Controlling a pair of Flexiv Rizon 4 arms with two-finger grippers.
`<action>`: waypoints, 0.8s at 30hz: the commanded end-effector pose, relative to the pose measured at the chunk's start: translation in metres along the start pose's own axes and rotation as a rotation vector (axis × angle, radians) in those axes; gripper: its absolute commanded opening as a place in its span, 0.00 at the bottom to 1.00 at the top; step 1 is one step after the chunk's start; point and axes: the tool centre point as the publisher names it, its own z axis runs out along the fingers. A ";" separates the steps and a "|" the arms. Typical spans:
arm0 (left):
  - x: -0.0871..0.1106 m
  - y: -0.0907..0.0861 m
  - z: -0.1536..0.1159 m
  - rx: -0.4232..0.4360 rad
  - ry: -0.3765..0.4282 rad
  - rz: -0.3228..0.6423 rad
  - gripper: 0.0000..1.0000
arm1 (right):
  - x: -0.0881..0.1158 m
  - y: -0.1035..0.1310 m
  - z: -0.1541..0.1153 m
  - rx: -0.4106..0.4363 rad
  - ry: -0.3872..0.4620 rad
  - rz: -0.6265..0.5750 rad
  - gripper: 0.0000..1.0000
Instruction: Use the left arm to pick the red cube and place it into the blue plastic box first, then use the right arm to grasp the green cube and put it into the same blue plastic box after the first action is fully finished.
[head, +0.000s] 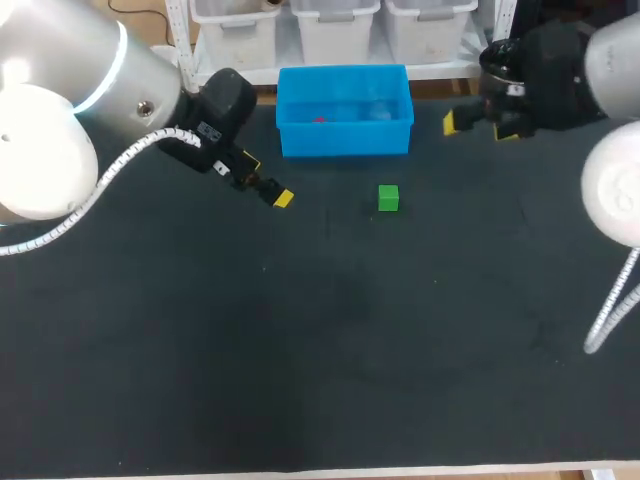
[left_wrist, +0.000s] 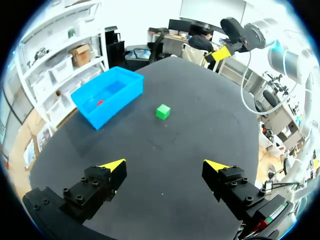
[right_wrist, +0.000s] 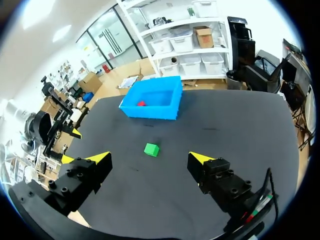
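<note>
Finding the red cube (head: 318, 119) lying inside the blue plastic box (head: 345, 142), judging step one done. Leaving the green cube (head: 388, 198) on the table (head: 300, 350) before the box; holding left gripper (left_wrist: 165, 167) and right gripper (head: 478, 127) open, empty.

One worktop (head: 300, 380), broad, covered in a dark charcoal matte sheet with faint scuffs and pale specks. A thin pale strip runs along its near edge in the head view. Lighting is even, and shadows on the surface are soft and faint.
</note>
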 end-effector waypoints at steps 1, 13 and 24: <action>0.001 0.001 0.000 0.005 -0.005 0.003 1.00 | -0.013 0.010 0.019 0.028 0.028 -0.008 1.00; 0.001 0.001 0.000 0.005 -0.005 0.003 1.00 | -0.027 0.029 0.052 0.045 0.149 -0.054 1.00; 0.001 0.001 0.000 0.005 -0.005 0.003 1.00 | -0.022 0.036 0.074 0.066 0.270 -0.056 1.00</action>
